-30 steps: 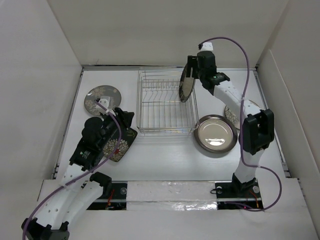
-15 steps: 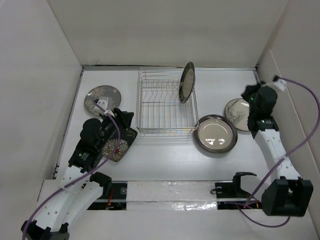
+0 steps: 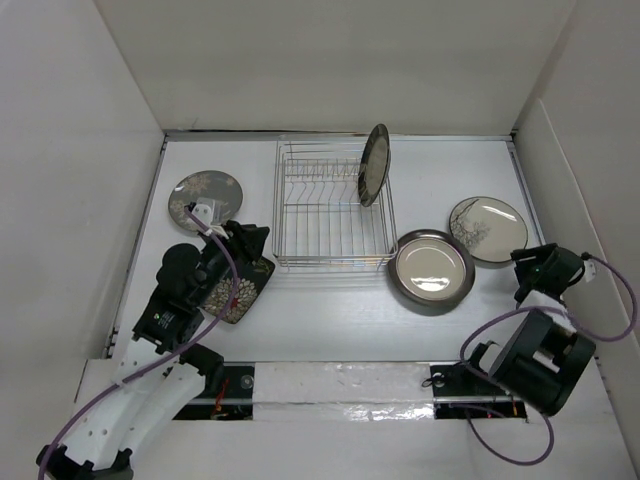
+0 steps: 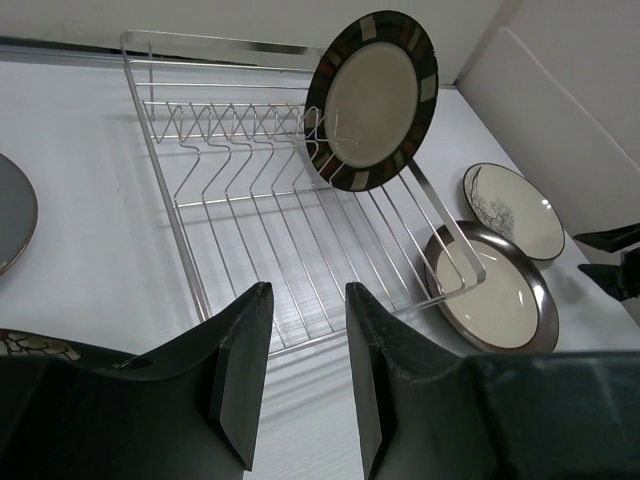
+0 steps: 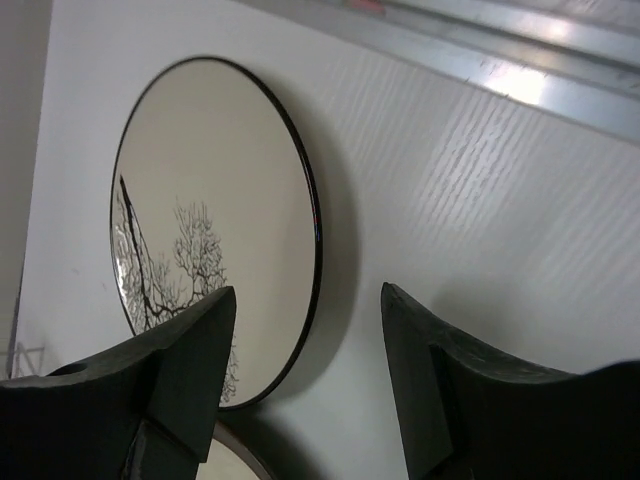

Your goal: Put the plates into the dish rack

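**A:** White table [image 3: 330, 335] under everything. What is the biggest thing on it?

**B:** The dish rack [image 3: 300, 225], silver wire, at the middle back. One dark-rimmed plate [image 3: 374, 165] stands on edge at its right end, slightly tilted, cream face towards the rest of the rack.

**A:** And the other plates?

**B:** All flat on the table. The brown-rimmed plate [image 3: 431, 270] lies just beside the rack's near right corner. The branch-patterned plate [image 3: 487, 230] lies to its right and a little further back. Their rims meet or nearly meet, I cannot tell which. On the left, the black square plate [image 3: 245, 292] lies near the rack's near left corner, partly hidden under the arm. The grey plate [image 3: 206, 195] is behind it, apart from the rack.

**A:** The fingers?

**B:** The left gripper [image 4: 305, 300] hangs above the black square plate with its fingers spread and nothing between them, pointing towards the rack. The right gripper [image 5: 305, 300] is low at the table's right edge, near the branch-patterned plate. Its fingers are parted as well, holding nothing and touching no plate.
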Controlling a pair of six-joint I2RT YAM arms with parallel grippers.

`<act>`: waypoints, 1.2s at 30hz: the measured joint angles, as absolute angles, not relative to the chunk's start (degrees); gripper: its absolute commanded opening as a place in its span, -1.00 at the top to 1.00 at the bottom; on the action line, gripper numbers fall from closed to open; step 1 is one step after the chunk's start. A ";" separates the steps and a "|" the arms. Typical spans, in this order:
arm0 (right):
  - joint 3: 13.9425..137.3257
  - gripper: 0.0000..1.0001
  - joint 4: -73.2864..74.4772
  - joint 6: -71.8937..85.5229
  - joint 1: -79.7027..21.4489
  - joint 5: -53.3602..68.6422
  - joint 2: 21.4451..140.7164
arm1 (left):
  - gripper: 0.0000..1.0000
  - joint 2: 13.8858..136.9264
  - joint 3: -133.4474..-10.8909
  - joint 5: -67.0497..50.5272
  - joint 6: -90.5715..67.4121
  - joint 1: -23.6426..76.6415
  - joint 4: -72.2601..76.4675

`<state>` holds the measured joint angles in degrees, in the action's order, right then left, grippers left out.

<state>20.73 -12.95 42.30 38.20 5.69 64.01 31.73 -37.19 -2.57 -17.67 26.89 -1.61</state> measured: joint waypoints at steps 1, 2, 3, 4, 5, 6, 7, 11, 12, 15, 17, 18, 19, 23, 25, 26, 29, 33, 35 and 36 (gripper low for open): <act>20.75 -0.32 -14.63 42.81 38.22 7.66 66.92 | 0.37 31.59 -37.19 -2.52 -17.69 26.98 -1.61; 20.75 -0.31 -15.97 43.53 38.22 9.43 69.73 | 0.36 31.40 -37.19 -2.52 -17.69 27.03 -1.58; 20.78 -0.30 -17.58 44.07 38.20 11.09 72.73 | 0.36 31.24 -37.19 -2.50 -17.69 27.05 -1.63; 20.82 -0.23 -19.09 44.93 38.20 12.49 75.48 | 0.36 31.14 -37.19 -2.46 -17.69 27.05 -1.61; 21.12 -0.17 -22.55 46.26 38.37 14.46 78.70 | 0.36 31.03 -37.19 -2.37 -17.69 27.05 -1.61; 21.34 -0.15 -24.84 47.18 38.33 15.79 80.55 | 0.36 31.00 -37.19 -2.24 -17.69 27.05 -1.61; 21.41 -0.10 -27.88 48.51 38.17 17.26 82.81 | 0.36 31.00 -37.19 -2.07 -17.69 27.05 -1.61; 21.47 0.10 -34.17 52.66 37.36 19.99 87.57 | 0.36 30.98 -37.19 -1.50 -17.72 27.05 -1.61; 21.58 0.14 -34.52 53.36 36.93 19.88 87.85 | 0.36 30.98 -37.19 -1.41 -17.72 27.05 -1.61; 22.06 0.40 -34.68 54.65 35.99 19.11 88.99 | 0.36 31.07 -37.19 -1.17 -17.69 27.05 -1.61; 22.37 0.41 -35.18 56.27 35.24 18.76 90.24 | 0.37 31.05 -37.19 -1.04 -17.69 27.05 -1.61; 22.59 0.42 -35.48 56.82 34.89 18.61 90.65 | 0.37 31.05 -37.19 -1.02 -17.69 27.05 -1.61; 22.94 0.46 -35.66 57.34 34.48 18.41 91.11 | 0.37 31.05 -37.19 -0.99 -17.69 27.05 -1.61; 23.68 1.00 -37.15 59.86 33.30 16.67 92.09 | 0.38 31.27 -37.19 -0.97 -17.67 27.05 -1.61; 24.25 1.00 -39.00 61.04 32.77 16.43 92.03 | 0.38 31.33 -37.19 -0.97 -17.67 27.05 -1.63; 24.34 1.00 -39.48 61.08 32.47 16.03 92.03 | 0.38 31.33 -37.19 -0.97 -17.67 27.05 -1.63; 24.23 1.00 -39.40 61.52 31.90 14.81 91.42 | 0.39 31.38 -37.19 -0.97 -17.65 27.05 -1.61; 23.38 1.00 -36.16 60.69 29.28 9.91 85.30 | 0.40 31.68 -37.19 -0.97 -17.65 27.05 -1.63; 23.49 1.00 -33.63 59.35 27.66 6.98 80.64 | 0.40 32.05 -37.19 -0.97 -17.63 27.05 -1.61; 23.79 1.00 -31.90 58.50 26.35 5.19 77.93 | 0.40 32.21 -37.19 -0.97 -17.63 27.05 -1.61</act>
<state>23.79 -31.90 58.50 26.35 5.19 77.93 32.21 -37.19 -0.97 -17.63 27.05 -1.61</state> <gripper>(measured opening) 0.046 0.303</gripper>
